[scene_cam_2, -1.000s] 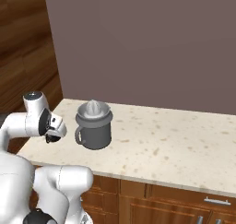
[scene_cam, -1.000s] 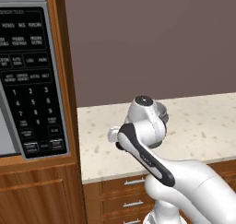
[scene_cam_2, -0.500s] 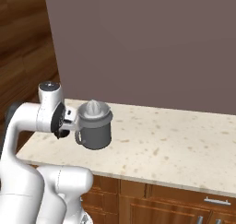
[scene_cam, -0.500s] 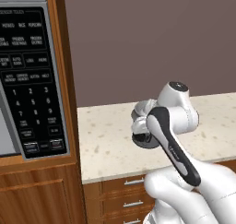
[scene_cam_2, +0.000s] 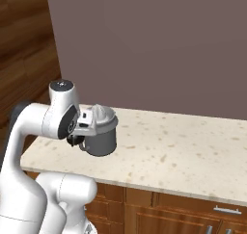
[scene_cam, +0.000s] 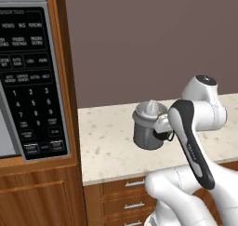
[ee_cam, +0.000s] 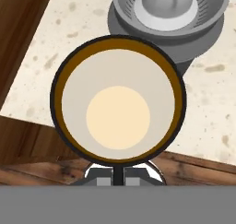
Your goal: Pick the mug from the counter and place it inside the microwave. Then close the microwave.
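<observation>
The hand (ee_cam: pixel 118 174), clenched on the handle of the mug (ee_cam: pixel 118 101), has swung away from the microwave (scene_cam: pixel 28 76) toward the juicer (scene_cam: pixel 148 125), carrying the mug above the desk (scene_cam_2: pixel 169 151) edge, so placement inside still lies ahead.

The microwave (scene_cam: pixel 28 81) runs off the left edge, so its door and handle are out of sight. The mug (scene_cam_2: pixel 76 140) is visible beside the arm's wrist. The juicer (ee_cam: pixel 170 6) is cut off at the hand view's top edge.
</observation>
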